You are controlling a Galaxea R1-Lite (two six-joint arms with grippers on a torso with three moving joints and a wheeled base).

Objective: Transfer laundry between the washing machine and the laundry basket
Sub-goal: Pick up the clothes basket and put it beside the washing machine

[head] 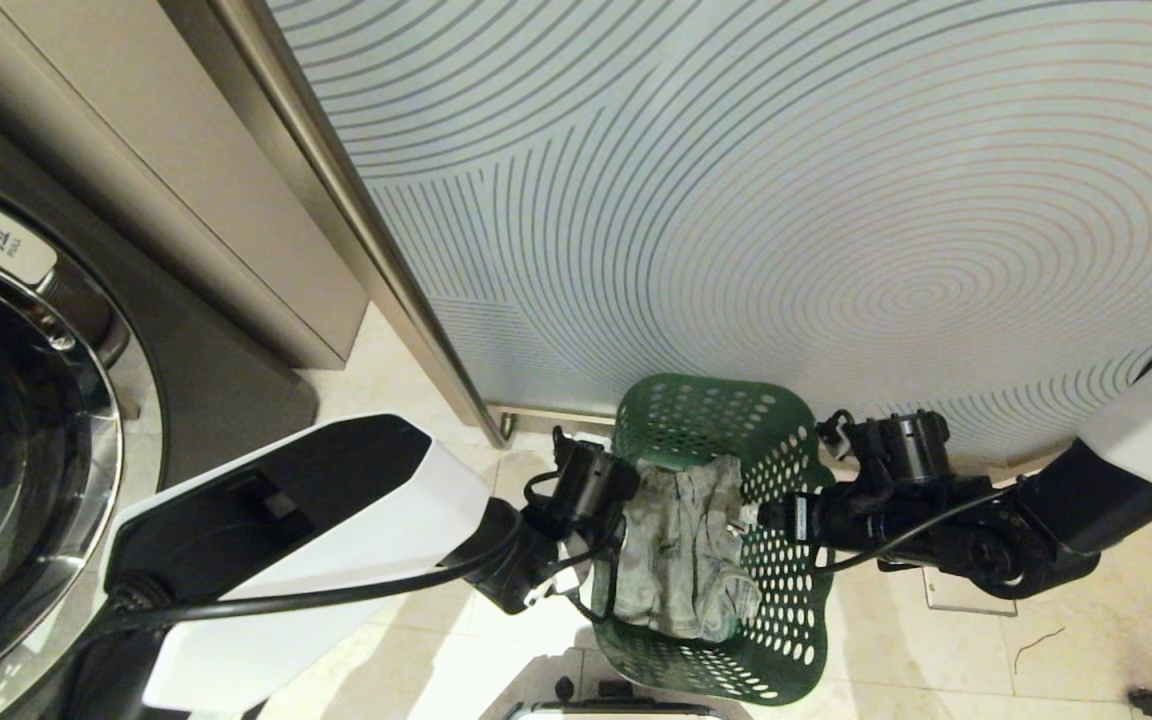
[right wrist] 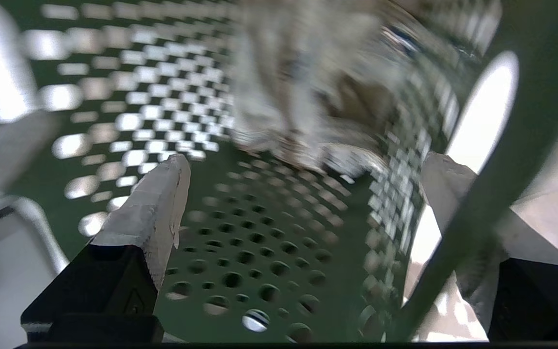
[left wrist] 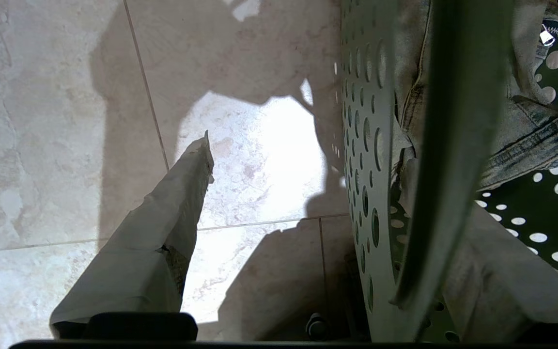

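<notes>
The laundry basket (head: pixel 781 470) stands on the floor at the head view's six o'clock, the laundry (head: pixel 684 548) heaped inside. The left claw (head: pixel 604 520) at its nine o'clock rim and the right claw (head: pixel 758 517) at three both gape, released, each straddling a wall. Clenching unevenly could tip the basket — the garment might spill out.

Laundry room: front-loading washing machine (head: pixel 26 440)

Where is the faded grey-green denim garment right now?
In the head view the faded grey-green denim garment lies inside the dark green perforated plastic basket on the tiled floor, low and centre, between the left gripper and the right gripper.
</notes>
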